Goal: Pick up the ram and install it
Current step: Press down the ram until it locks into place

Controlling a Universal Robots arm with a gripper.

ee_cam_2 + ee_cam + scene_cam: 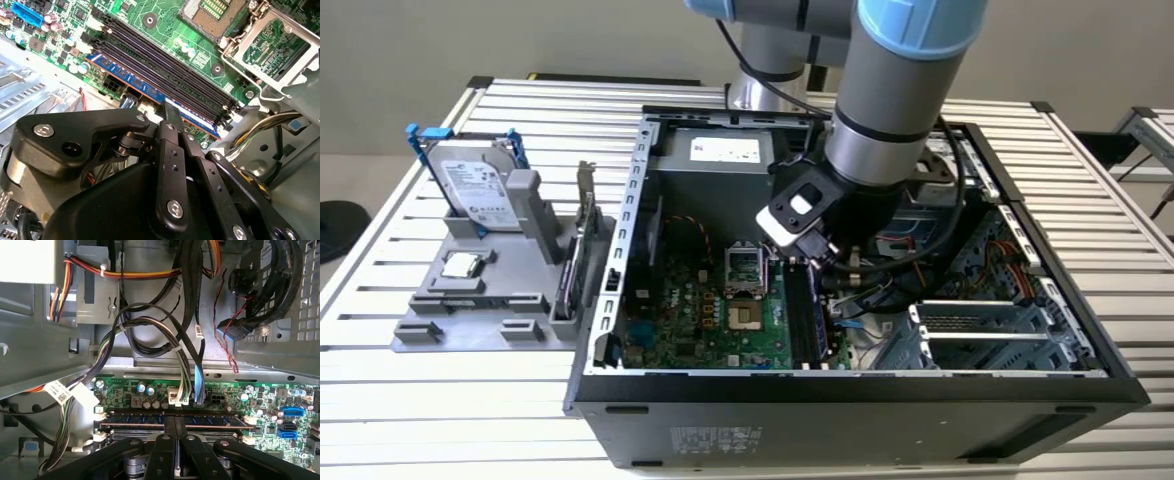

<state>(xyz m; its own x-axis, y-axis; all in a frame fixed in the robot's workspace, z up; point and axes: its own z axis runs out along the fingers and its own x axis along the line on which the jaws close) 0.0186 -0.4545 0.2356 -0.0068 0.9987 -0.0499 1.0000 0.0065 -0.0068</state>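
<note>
- Exterior view: the open computer case (pixel 854 385) lies on its side on the slatted worktop (pixel 1067 180), toward the worktop's near edge, with the arm reaching down into it.
- Motherboard (pixel 707 310) covers the case floor; the memory slots (pixel 165 65) run as parallel black channels across it.
- Ram (pixel 130 79) sits edge-down in the outermost slot, the one nearest the board's edge and the bare metal of the case; its long axis is parallel to the slots.
- Claw (pixel 172 112) stands directly above the ram, near mid-length. Fingers (pixel 167 440) are pressed close together and straddle the stick's top edge; contact appears made, so the claw is judged to be pinching the ram.
</note>
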